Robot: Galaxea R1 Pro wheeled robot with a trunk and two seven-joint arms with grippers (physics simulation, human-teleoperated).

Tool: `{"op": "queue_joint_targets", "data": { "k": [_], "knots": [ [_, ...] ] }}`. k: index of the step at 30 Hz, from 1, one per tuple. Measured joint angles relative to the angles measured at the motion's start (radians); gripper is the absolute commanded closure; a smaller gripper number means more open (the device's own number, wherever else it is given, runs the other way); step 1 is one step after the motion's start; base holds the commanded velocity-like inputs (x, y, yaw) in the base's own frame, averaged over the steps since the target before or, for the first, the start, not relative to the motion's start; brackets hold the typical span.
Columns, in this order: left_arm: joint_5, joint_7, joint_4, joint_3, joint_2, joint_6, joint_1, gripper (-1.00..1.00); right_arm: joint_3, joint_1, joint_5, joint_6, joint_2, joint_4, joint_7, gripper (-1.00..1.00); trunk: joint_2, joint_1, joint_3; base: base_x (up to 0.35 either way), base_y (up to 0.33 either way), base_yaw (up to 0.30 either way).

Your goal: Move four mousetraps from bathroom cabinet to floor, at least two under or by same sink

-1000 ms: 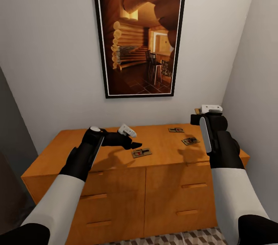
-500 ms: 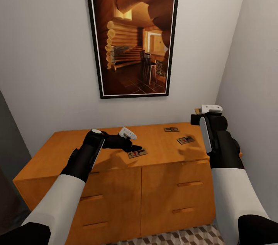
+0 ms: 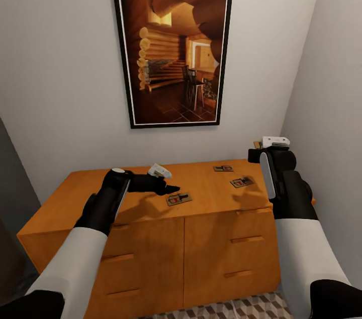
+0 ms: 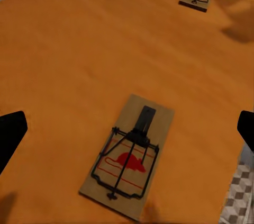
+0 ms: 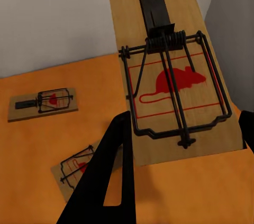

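**Left arm lines up on the nearest trap while the right one keeps its catch**

A narrow corner with pale walls, a big framed picture [image 3: 172, 42] of a log cabin in the upper middle of the frame, and below it the orange-brown cabinet [image 3: 90, 193] with a strip of patterned bathroom floor [image 3: 241, 309] at the bottom edge.

Compared with half a second ago, the left gripper [image 3: 168, 190] has pulled a little toward the left of the frame, so it no longer overlaps the nearest mousetrap [image 3: 179, 199] and now sits just beside it. The camera and the traps have not moved in that time. I judge this as a small correction before the grasp, not a retreat.

In the left wrist view this trap [image 4: 128, 161] lies flat between the two dark fingertips [image 4: 10, 136], which stand wide apart and touch nothing. Two more traps [image 3: 242, 182] [image 3: 223, 168] rest further back on the cabinet top, at the middle right.

The right gripper [image 3: 266, 148] is raised at the right side and is closed on the fourth trap [image 5: 172, 70], which it holds up above the cabinet.

No trap is on the floor yet.
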Motion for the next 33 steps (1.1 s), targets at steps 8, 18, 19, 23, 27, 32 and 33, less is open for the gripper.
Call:
{"op": "queue_joint_targets", "data": {
  "k": [8,18,19,23,27,32,33],
  "knots": [
    [-0.003,0.004,0.004,0.074,0.001,0.055,0.000,-1.00,0.000,0.000,-0.001,0.000,0.000,0.000,0.000,1.00,0.000,0.000,0.000,0.000,0.000,0.000],
    [-0.002,0.003,0.004,0.083,0.000,0.090,0.000,-1.00,0.000,0.000,-0.001,0.000,0.000,0.001,0.000,1.00,0.000,0.000,0.000,0.000,0.000,0.000],
    [-0.002,0.002,0.004,0.083,-0.001,0.091,0.000,-1.00,0.000,0.000,-0.001,0.000,0.000,0.001,0.000,1.00,0.000,0.000,0.000,0.000,0.000,0.000],
    [-0.003,-0.005,0.005,0.081,-0.002,0.090,0.000,-1.00,0.000,0.000,-0.001,0.000,0.000,0.000,0.000,1.00,0.000,0.000,0.000,0.000,0.000,0.000],
    [-0.005,-0.008,0.008,0.081,-0.003,0.089,0.000,-1.00,0.000,0.000,-0.001,0.000,0.000,0.001,0.000,1.00,0.000,0.000,0.000,0.000,0.000,0.000],
    [-0.009,-0.011,0.011,0.079,-0.005,0.085,0.000,-1.00,0.000,0.000,-0.001,0.000,0.000,0.001,0.000,1.00,0.000,0.000,0.000,0.000,0.000,0.000],
    [-0.010,-0.012,0.011,0.075,-0.006,0.084,0.000,-1.00,0.000,0.000,-0.001,0.000,0.000,0.001,0.000,1.00,0.000,0.000,0.000,0.000,0.000,0.000]
  ]
}}
